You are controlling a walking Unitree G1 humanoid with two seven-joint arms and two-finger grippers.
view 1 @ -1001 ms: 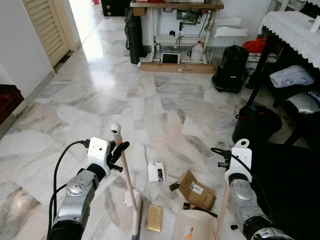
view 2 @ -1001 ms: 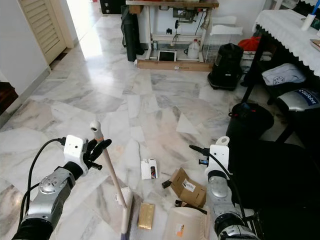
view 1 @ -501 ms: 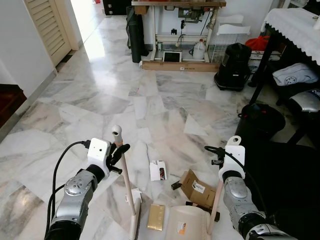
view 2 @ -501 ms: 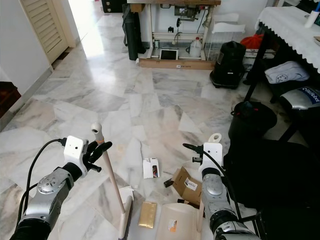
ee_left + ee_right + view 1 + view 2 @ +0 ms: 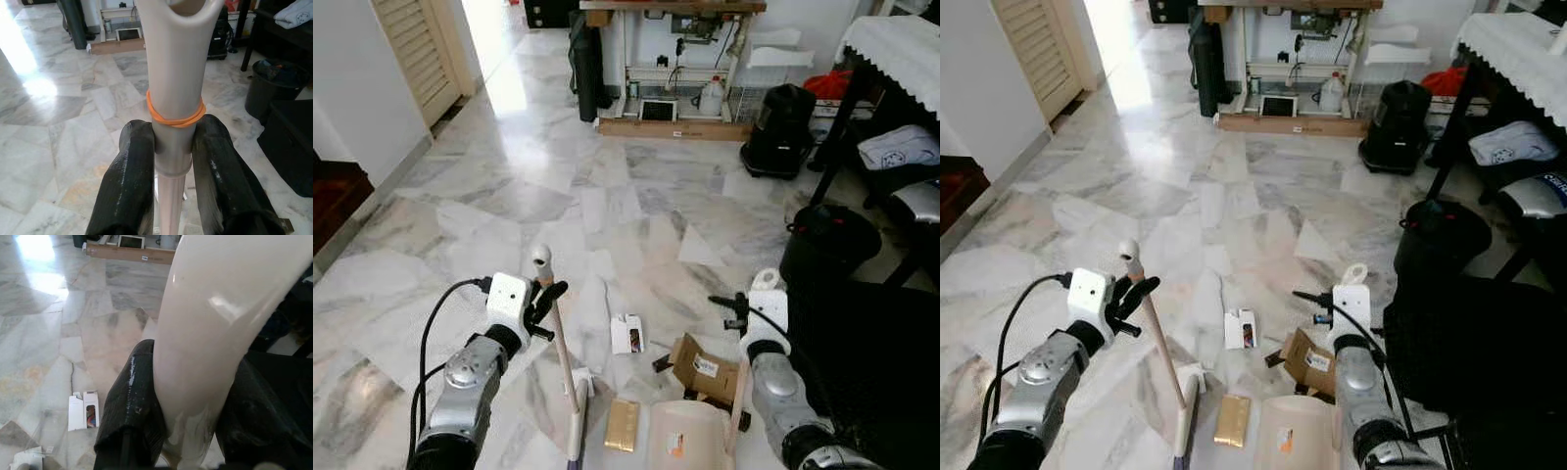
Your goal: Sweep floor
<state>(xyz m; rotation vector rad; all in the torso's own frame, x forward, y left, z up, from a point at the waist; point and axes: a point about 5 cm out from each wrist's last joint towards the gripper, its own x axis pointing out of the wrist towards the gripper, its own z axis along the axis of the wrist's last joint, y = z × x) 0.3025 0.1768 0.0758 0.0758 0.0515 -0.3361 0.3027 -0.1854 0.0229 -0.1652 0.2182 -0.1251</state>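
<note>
Broom [image 5: 564, 362] standing on the marble floor [image 5: 509, 196], gripped tight near the top by the left gripper [image 5: 172, 161]. Dustpan [image 5: 690, 438] beside it, handle squeezed by the right gripper [image 5: 190, 431]. Nothing seen inside yet. Scattered boxes [image 5: 708, 370] close by. Could skid past the pan if pushed too fast.

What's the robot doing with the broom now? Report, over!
Left gripper jaws shut on broom handle. Right gripper jaws shut on dustpan handle. Dustpan down beside gold box. Cardboard box, white carton unswept ahead.
</note>
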